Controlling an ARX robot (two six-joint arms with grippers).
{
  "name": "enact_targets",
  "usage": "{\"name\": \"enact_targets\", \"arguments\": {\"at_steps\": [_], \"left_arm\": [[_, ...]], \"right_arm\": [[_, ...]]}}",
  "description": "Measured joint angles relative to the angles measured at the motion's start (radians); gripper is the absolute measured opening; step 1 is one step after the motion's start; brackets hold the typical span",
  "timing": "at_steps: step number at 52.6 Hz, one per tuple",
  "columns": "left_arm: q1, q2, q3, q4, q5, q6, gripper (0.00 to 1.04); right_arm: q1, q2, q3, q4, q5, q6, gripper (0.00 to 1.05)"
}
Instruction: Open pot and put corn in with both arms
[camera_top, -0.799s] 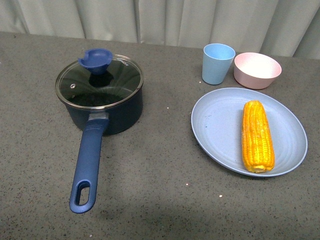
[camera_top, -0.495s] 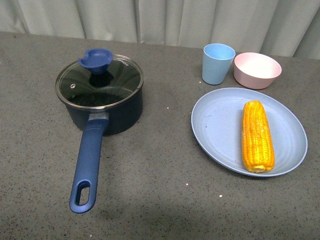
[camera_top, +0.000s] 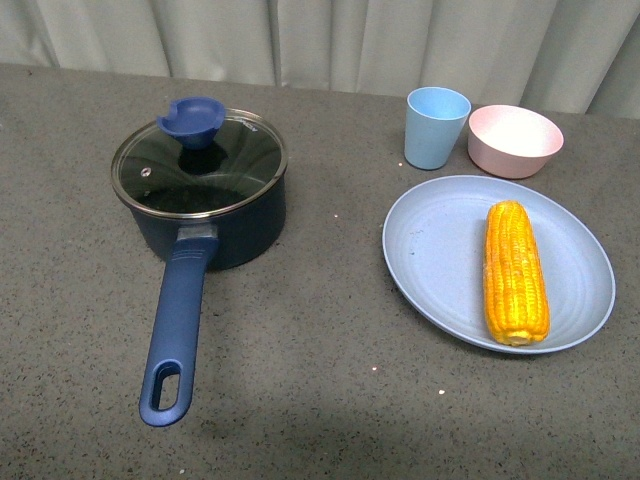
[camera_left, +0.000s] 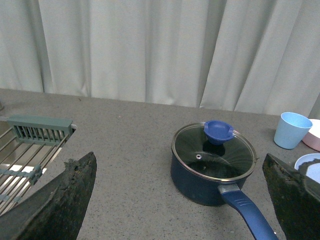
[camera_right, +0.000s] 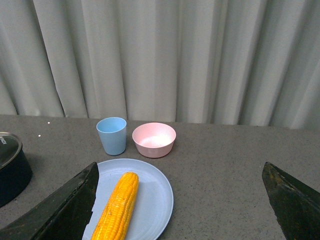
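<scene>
Front view, pot: the pot (camera_top: 215, 225) stands on the left of the surface (camera_top: 320, 390). Its glass lid (camera_top: 200, 170) is on, with the blue knob (camera_top: 192, 118) toward the far rim. The long handle (camera_top: 178, 320) points back at the robot.
Front view, corn: the corn (camera_top: 515, 272) lies on a blue plate (camera_top: 425, 250) on the right, its long axis running near to far.
Front view, arms: neither shows.
Left wrist view, left hand: the left hand (camera_left: 177, 162) has its fingers (camera_left: 60, 200) spread wide and holds nothing. The lidded pot sits ahead between them, well apart.
Right wrist view, right hand: the right hand (camera_right: 180, 167) is also spread wide and empty. The corn lies ahead, nearer one finger (camera_right: 65, 210), lengthwise roughly along the approach.
Key relation: the left arm looks nearer the knob and the right arm nearer the corn. The lid likely has to come off first.
</scene>
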Motion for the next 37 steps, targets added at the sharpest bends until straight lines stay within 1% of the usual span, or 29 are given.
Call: {"name": "enact_targets", "arguments": {"at_steps": [37], "left_arm": [[0.0,0.0,0.0,0.0,0.0,0.0,0.98]], "right_arm": [[0.0,0.0,0.0,0.0,0.0,0.0,0.96]]}}
